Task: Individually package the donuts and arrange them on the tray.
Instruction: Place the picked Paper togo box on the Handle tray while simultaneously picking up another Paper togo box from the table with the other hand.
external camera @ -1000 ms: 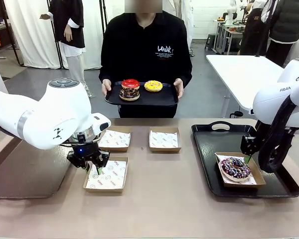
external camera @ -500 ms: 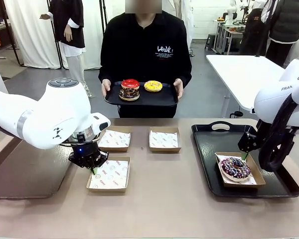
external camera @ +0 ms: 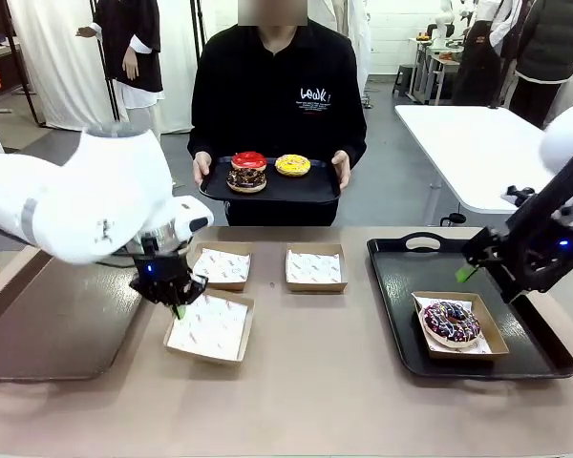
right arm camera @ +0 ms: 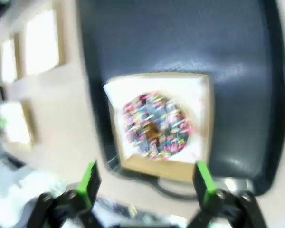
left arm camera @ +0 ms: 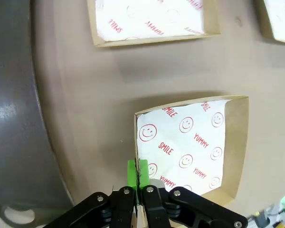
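Brown tabletop (external camera: 315, 382); one sprinkled donut (external camera: 451, 322) sits boxed on the black tray (external camera: 401, 277), three more donuts (external camera: 249, 162) on the person's tray (external camera: 310, 191). Your left gripper (external camera: 177, 307) pinches the rim of the empty box (external camera: 215, 329), which hangs tilted: lift slowly, level it. Fingers stand apart on your right gripper (right arm camera: 146, 183).

- Red donut (external camera: 249, 159): glossy red glaze, ring shape, on the small black tray (external camera: 310, 194) the person holds at the far side; just behind or partly on the chocolate one, cannot tell which.
- Chocolate donut (external camera: 247, 179): dark with light sprinkles, flat, at the small tray's front left.
- Yellow donut (external camera: 293, 165): yellow glaze, flat, beside the red one and apart from it.
- Purple-brown donut (external camera: 451, 322) (right arm camera: 155, 125): coloured sprinkles, flat on white paper in a brown box (external camera: 495, 341) on the large black tray (external camera: 393, 250) on the table.
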